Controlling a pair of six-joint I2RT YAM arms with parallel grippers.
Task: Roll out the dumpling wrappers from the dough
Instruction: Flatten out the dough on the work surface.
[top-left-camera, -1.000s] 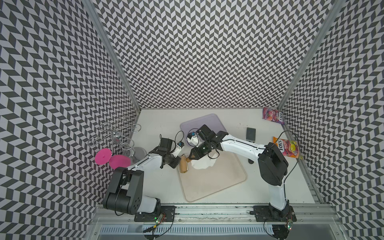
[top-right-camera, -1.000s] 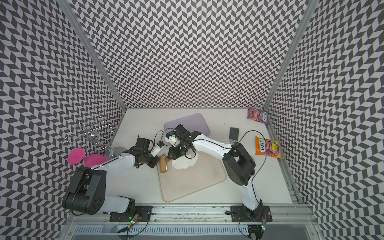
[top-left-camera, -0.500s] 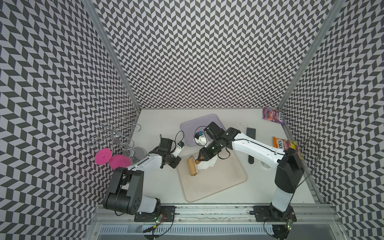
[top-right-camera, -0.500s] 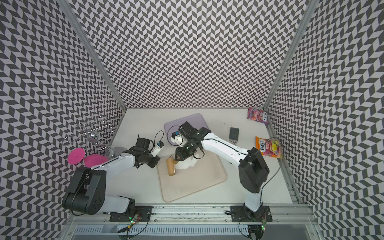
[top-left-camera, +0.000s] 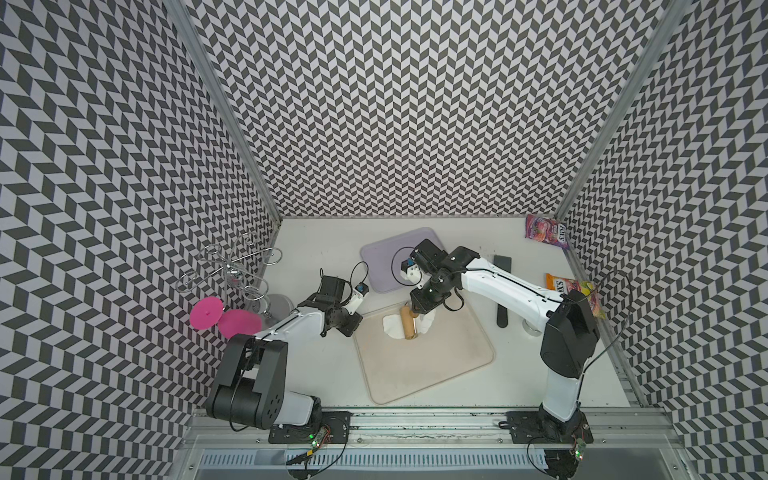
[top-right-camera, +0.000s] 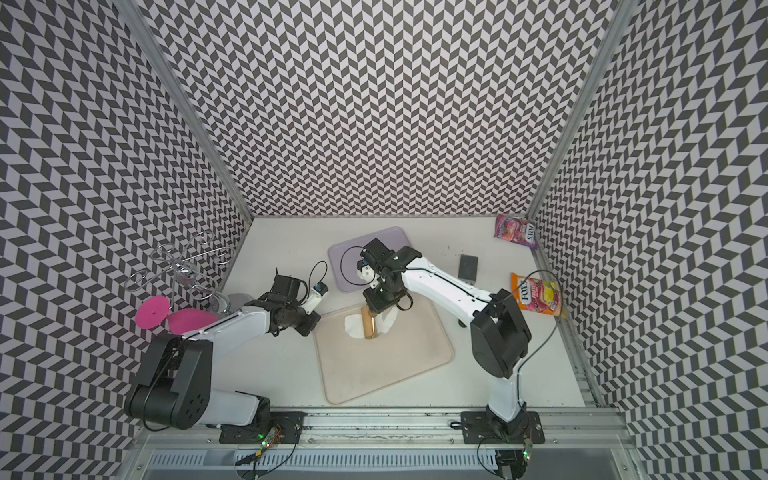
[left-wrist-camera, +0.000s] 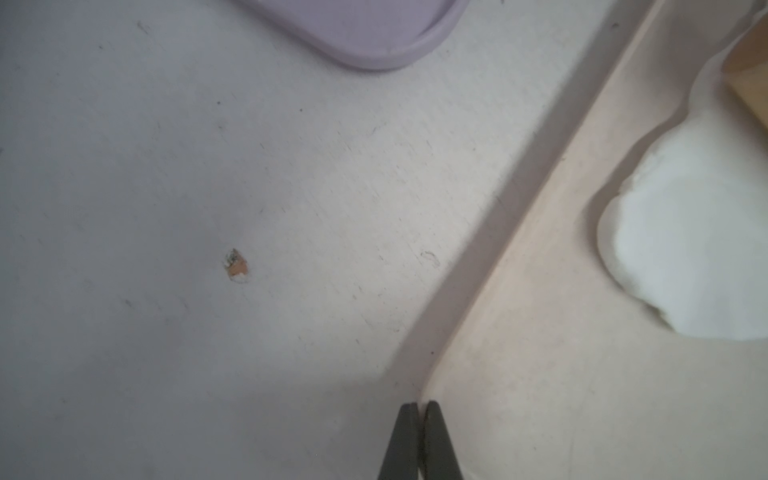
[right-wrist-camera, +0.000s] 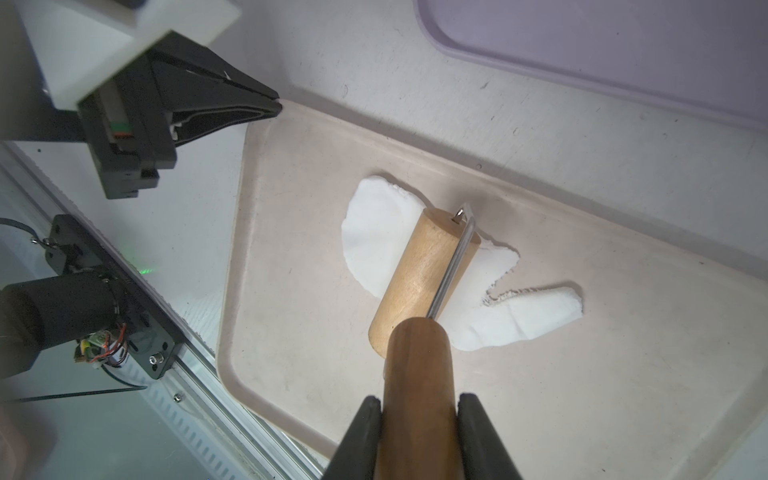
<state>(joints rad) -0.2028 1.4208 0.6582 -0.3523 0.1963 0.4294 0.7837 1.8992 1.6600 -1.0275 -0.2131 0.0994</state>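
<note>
The dough (top-left-camera: 390, 326) (top-right-camera: 352, 327) is a thin white ragged-edged sheet on the beige mat (top-left-camera: 436, 365) (top-right-camera: 386, 365). A wooden roller (top-left-camera: 409, 327) (top-right-camera: 369, 327) (right-wrist-camera: 419, 270) lies across its middle, so dough (right-wrist-camera: 372, 241) shows on both sides of it. My right gripper (right-wrist-camera: 417, 401) (top-left-camera: 422, 305) is shut on the roller's wooden handle. My left gripper (left-wrist-camera: 420, 405) (top-left-camera: 351, 326) is shut on the mat's rim at its corner (left-wrist-camera: 540, 374), apart from the dough (left-wrist-camera: 685, 241). No dumpling wrappers are in view.
A purple tray (top-left-camera: 384, 257) lies behind the mat. At the left stand a wire rack (top-left-camera: 232, 270) and pink discs (top-left-camera: 224, 318). At the right are a dark flat block (top-left-camera: 503, 264) and candy bags (top-left-camera: 546, 230) (top-left-camera: 575, 291). A metal rail (top-left-camera: 415, 419) runs along the front.
The right gripper has pushed the roller from the mat's left edge rightward onto the middle of the dough, and its arm has swung. The left arm has stayed put.
</note>
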